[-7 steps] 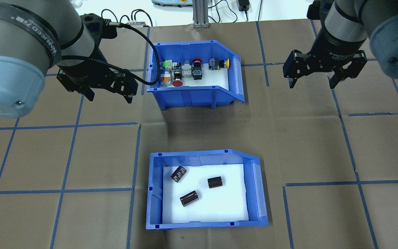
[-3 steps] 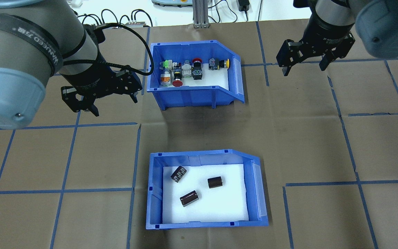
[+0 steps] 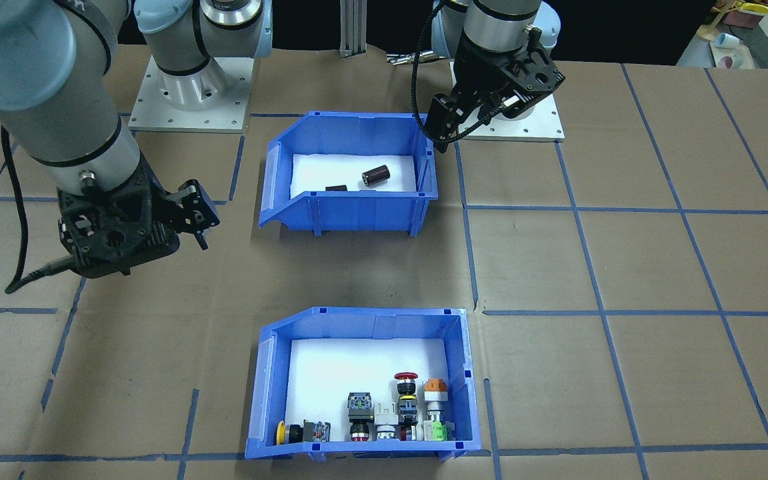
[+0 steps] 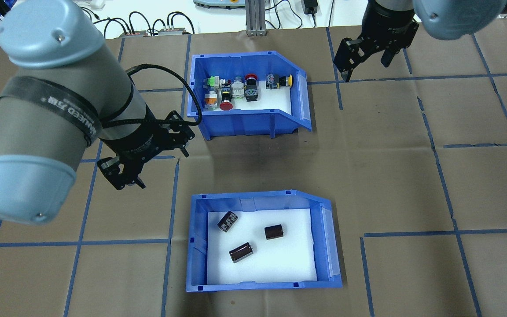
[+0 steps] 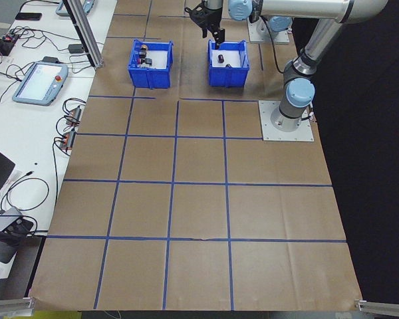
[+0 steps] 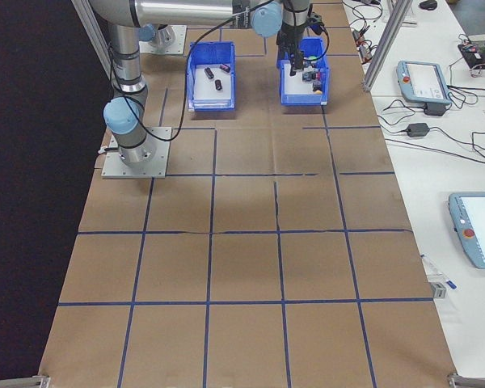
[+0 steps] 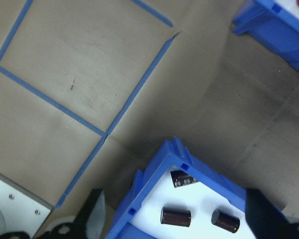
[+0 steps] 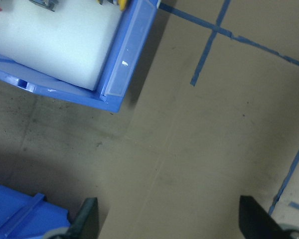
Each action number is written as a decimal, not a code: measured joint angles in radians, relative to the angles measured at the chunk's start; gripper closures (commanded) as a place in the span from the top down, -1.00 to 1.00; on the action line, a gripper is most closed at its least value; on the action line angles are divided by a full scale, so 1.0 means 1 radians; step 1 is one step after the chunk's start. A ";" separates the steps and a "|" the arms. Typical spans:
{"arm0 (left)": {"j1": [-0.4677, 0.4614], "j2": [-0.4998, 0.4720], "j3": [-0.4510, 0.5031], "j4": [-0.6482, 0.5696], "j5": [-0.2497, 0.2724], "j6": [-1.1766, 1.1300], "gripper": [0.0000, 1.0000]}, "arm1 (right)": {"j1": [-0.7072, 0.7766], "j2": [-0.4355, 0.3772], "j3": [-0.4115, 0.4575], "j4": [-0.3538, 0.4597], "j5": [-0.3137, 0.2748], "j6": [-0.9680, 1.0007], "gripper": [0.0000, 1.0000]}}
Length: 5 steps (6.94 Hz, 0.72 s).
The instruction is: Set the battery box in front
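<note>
Brown paper table [image 4: 412, 176] gridded with blue tape. The battery box [image 4: 330, 246] sits at 6 o'clock overhead, its third cylinder hidden in the front view. Left gripper [image 4: 148, 156] and right gripper [image 4: 365, 61] hang released, empty.

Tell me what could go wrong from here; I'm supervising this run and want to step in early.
1. The left gripper hangs open near the battery box's far-left corner; coming down off-line, a finger could strike the rim instead of straddling the wall.
2. The three cylinders lie loose on the white pad; a jerky move could roll them around.
3. The switch bin sits straight ahead, so pushing the box forward could hit it.
</note>
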 measured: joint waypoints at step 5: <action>-0.285 0.153 -0.270 0.118 -0.008 -0.770 0.98 | 0.165 0.214 -0.247 0.004 -0.006 -0.429 1.00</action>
